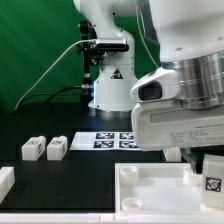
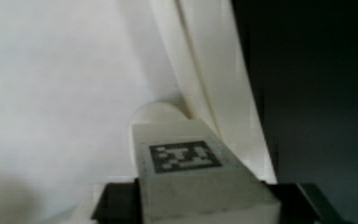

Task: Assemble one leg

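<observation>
My gripper [image 2: 208, 206] is shut on a leg [image 2: 183, 158], a small white block with a black-and-white tag facing the wrist camera. Black fingers [image 2: 123, 203] press both of its sides. In the exterior view the held leg [image 1: 213, 176] stands at the exterior view's right, its lower end in the corner of the large white tray-like part [image 1: 150, 178], and the big hand hides most of the gripper. In the wrist view the leg's far end is against the tray-like part's raised rim [image 2: 211, 80]. Two more legs [image 1: 33, 148] [image 1: 57, 148] stand on the black table at the exterior view's left.
The marker board [image 1: 115, 140] lies behind the tray-like part, in front of the robot's base [image 1: 108, 85]. Another white part [image 1: 5, 182] lies at the exterior view's lower left edge. A cable runs along the green backdrop.
</observation>
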Robot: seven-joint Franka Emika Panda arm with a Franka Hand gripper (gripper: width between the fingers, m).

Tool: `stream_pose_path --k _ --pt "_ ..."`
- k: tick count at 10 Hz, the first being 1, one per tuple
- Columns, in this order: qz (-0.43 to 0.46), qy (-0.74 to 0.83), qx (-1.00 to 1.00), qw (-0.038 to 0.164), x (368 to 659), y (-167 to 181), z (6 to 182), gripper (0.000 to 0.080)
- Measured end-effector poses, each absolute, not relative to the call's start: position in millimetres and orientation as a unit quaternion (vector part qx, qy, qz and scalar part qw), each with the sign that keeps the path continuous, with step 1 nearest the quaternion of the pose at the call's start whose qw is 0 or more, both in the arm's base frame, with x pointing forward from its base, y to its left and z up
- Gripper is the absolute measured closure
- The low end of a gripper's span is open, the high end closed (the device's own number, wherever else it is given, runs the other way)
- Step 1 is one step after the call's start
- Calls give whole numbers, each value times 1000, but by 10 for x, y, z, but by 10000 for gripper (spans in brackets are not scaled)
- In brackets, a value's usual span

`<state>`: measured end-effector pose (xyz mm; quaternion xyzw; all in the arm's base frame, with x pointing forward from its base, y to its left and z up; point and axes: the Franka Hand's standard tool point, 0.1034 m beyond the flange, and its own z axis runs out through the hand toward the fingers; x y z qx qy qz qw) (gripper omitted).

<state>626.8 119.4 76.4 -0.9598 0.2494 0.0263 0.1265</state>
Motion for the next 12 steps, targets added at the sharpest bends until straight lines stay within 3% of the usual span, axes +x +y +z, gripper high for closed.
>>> stream_pose_path --k 5,7,10,11,12 --pt "61 464 -874 130 6256 1237 757 484" --pt "56 604 -780 153 6293 1204 735 487" --pt "55 589 -791 156 6280 1202 725 493" --pt "56 588 -792 156 6278 1208 724 310" --pt "64 545 -823 145 6234 1254 730 203"
